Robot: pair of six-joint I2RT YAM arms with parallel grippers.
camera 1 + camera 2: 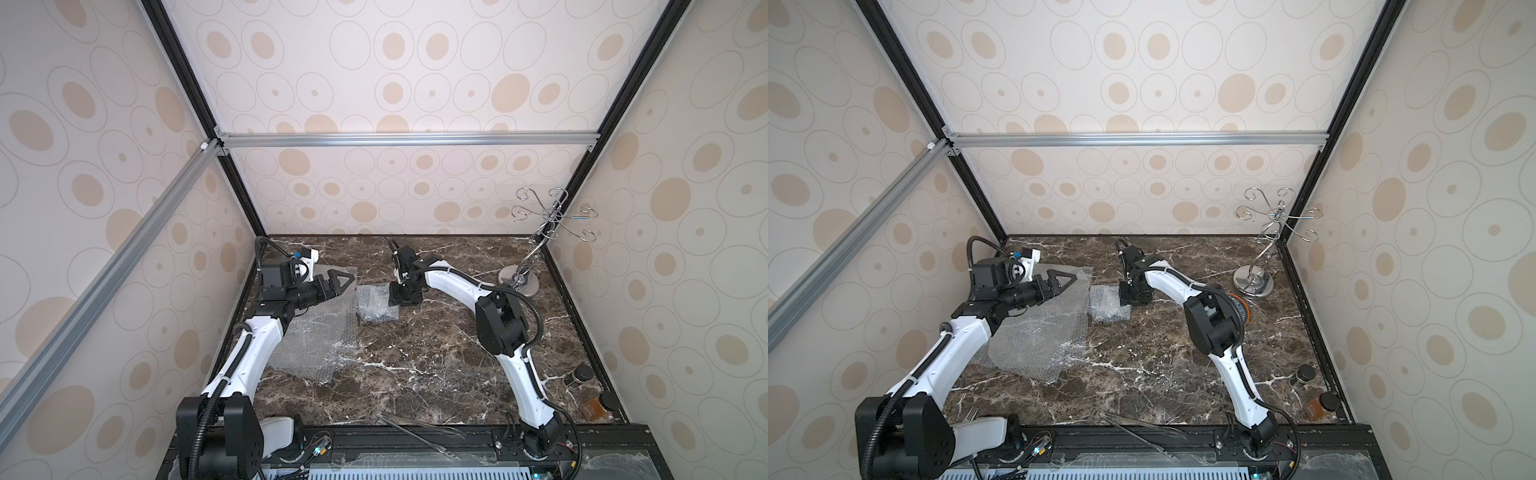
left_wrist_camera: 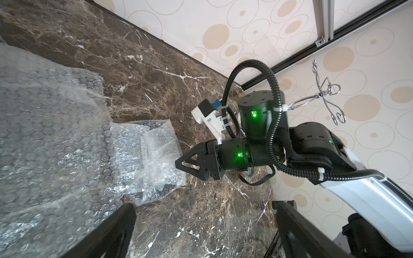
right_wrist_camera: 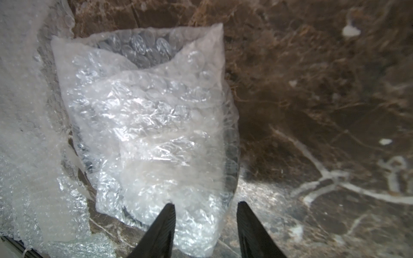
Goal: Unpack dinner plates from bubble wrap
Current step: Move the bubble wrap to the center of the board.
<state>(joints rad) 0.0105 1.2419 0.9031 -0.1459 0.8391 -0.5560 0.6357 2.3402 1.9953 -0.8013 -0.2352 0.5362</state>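
Dark veined marble forms the desk (image 1: 436, 365). With a dial laid over it in the top views (twelve at the back wall), the wrapped bundle (image 1: 376, 305) sits at about ten o'clock from the middle. It is a folded packet of bubble wrap, nearly square, with its slightly longer axis running twelve to six. Something dark shows through the film in the left wrist view, probably a plate, though its colour and outline cannot be fixed.

The right end effector (image 3: 205, 204) is the nearer one, and the bundle lies at eight o'clock from it in both top views. In the right wrist view its fingers stand part-way apart astride the packet's near edge. Wrap lies between them, but neither finger visibly presses it. I judge this to be the approach to a pinch on a flap, and the move turns on catching film alone, not the plate beneath.

The left end effector (image 1: 345, 283) hangs at ten o'clock from the bundle, jaws spread wide and holding nothing. It is above a loose sheet (image 1: 311, 336) lying flat at nine o'clock on the desk, its edge just beside the bundle.

An orange sliver (image 1: 1246, 311) peeps out behind the right arm's elbow towards three o'clock (perhaps the orange plate), with the rest covered by the arm. No other plate or sheet can be made out. A wire stand (image 1: 509, 276) fills the two o'clock corner.
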